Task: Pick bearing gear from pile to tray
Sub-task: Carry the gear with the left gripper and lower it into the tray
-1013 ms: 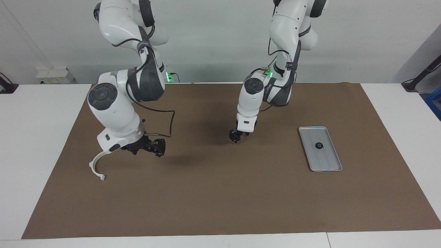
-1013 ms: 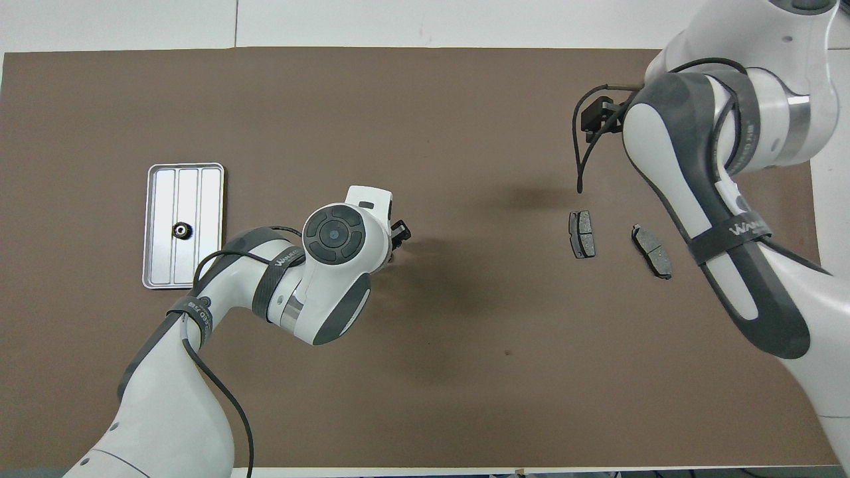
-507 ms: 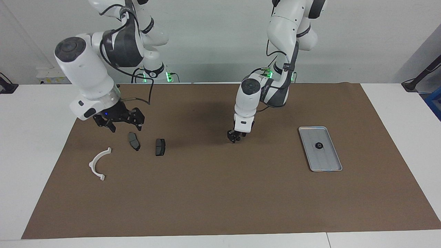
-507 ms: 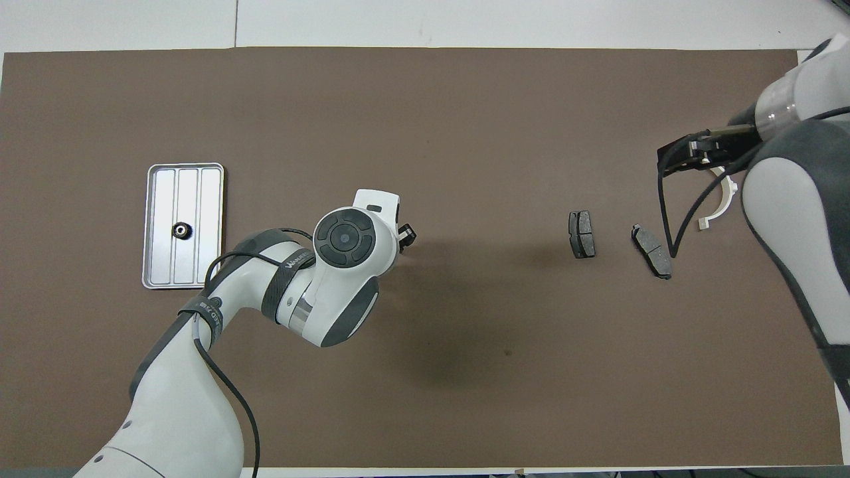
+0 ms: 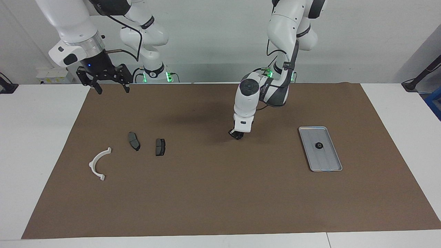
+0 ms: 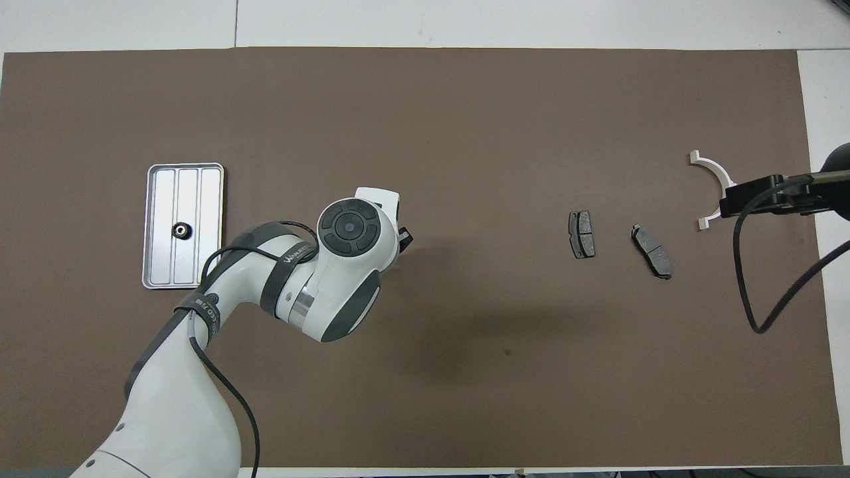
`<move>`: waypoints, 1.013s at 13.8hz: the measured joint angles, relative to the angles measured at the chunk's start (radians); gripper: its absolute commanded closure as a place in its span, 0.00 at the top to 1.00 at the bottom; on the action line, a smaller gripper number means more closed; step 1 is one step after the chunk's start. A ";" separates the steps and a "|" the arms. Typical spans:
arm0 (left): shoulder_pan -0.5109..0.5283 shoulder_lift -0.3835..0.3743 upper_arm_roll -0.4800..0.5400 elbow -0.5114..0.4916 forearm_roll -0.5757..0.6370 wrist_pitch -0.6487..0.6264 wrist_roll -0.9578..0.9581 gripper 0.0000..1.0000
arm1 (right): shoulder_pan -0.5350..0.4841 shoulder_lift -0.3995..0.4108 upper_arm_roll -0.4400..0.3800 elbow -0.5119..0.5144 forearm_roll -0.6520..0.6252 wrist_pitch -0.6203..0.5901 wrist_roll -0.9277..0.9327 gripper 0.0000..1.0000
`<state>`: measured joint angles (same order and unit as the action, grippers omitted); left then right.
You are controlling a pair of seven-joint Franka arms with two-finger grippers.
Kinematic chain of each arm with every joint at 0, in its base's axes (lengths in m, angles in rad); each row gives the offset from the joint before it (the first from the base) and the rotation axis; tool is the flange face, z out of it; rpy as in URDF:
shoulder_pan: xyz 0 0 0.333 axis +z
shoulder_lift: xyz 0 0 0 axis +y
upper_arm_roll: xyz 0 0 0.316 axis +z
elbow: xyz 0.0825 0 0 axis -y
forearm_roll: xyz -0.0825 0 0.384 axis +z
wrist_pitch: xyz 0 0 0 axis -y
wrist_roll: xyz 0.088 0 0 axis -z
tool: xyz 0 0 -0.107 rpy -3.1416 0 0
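The silver tray (image 5: 329,162) lies toward the left arm's end of the table, with one small black gear (image 5: 319,145) on it. It also shows in the overhead view (image 6: 206,199), with the gear (image 6: 180,230). The pile lies toward the right arm's end: a white half-ring bracket (image 5: 98,163) (image 6: 714,186) and two dark brake pads (image 5: 134,141) (image 5: 160,146). My left gripper (image 5: 236,135) (image 6: 402,236) hangs low over the mat mid-table, between pile and tray. My right gripper (image 5: 112,90) (image 6: 764,196) is open, empty and raised high over the mat's edge by the pile.
A brown mat (image 5: 220,193) covers most of the white table. The right arm's cable (image 6: 750,279) hangs in a loop near the bracket. The brake pads (image 6: 582,234) (image 6: 651,251) lie side by side, a little apart.
The right arm has risen and swung back toward its own end of the table, uncovering the brake pads and bracket. The left gripper has stayed almost in place, sinking slightly.
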<state>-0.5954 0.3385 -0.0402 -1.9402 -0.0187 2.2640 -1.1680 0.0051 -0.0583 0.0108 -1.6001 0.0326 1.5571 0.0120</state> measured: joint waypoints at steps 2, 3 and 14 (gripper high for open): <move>0.025 -0.039 0.015 0.020 0.002 -0.071 0.043 0.00 | -0.001 -0.001 -0.004 -0.002 0.000 0.000 -0.007 1.00; 0.057 -0.077 0.018 0.019 0.003 -0.134 0.101 0.00 | -0.002 0.000 -0.004 -0.004 -0.001 0.000 -0.010 1.00; 0.613 -0.274 0.032 -0.112 0.008 -0.255 0.961 0.00 | -0.011 0.003 0.001 -0.014 -0.066 0.019 -0.031 1.00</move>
<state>0.0175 0.0646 -0.0079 -2.0524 -0.0108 2.0089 -0.2069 -0.0055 -0.0552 0.0118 -1.6144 -0.0337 1.5758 -0.0192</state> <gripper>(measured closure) 0.767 0.000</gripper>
